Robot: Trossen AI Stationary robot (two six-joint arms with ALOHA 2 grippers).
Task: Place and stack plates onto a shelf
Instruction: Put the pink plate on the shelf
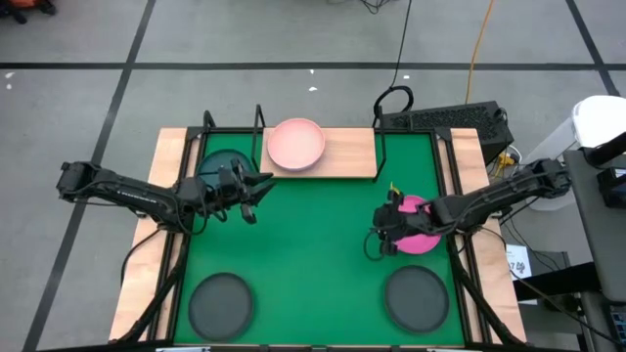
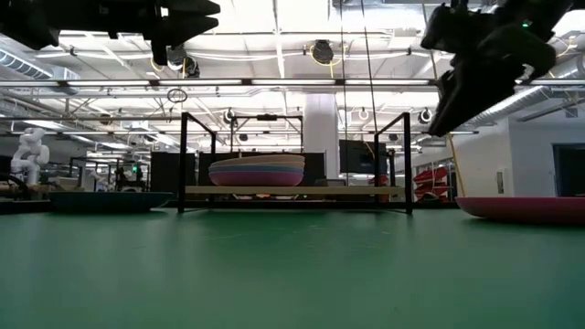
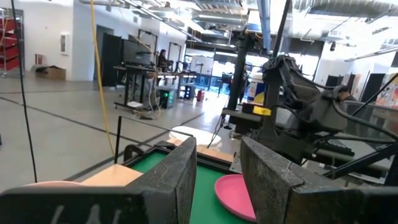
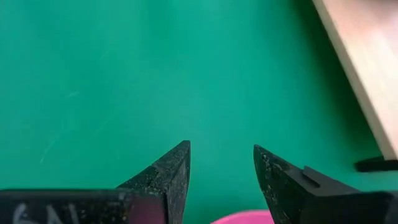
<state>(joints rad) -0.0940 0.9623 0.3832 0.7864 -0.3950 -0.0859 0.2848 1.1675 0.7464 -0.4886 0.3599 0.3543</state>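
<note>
Room: a wide workshop hall with bright ceiling lights, a grey floor with dark lines, and desks far behind in the left wrist view.
Table: green mat [image 1: 313,225] across the middle of the high view, with pale wood showing along its left and right edges.
Shelf: the shelf [image 1: 347,154], a light board on thin black rods, sits at the top centre of the high view with its long axis running left to right.
Stack: plates [image 1: 296,144] already lie on the left half of the board, a light pink one on top; the low view shows several colours beneath it.
Loose plates: a magenta plate [image 1: 419,238] at right centre, a dark teal plate [image 1: 223,164] at upper left beside the shelf, and two dark grey plates [image 1: 220,301] at lower left and lower right.
Right tool: right tool [image 1: 383,233] hangs released and empty just over the magenta plate's left rim, pointing down.
Key relation: the magenta plate lies directly below and rightward of the right tool; the shelf is up-left from there, so the right arm looks nearer for this one.
Left tool: left tool [image 1: 256,193] is raised at left centre, parted, holding nothing.
</note>
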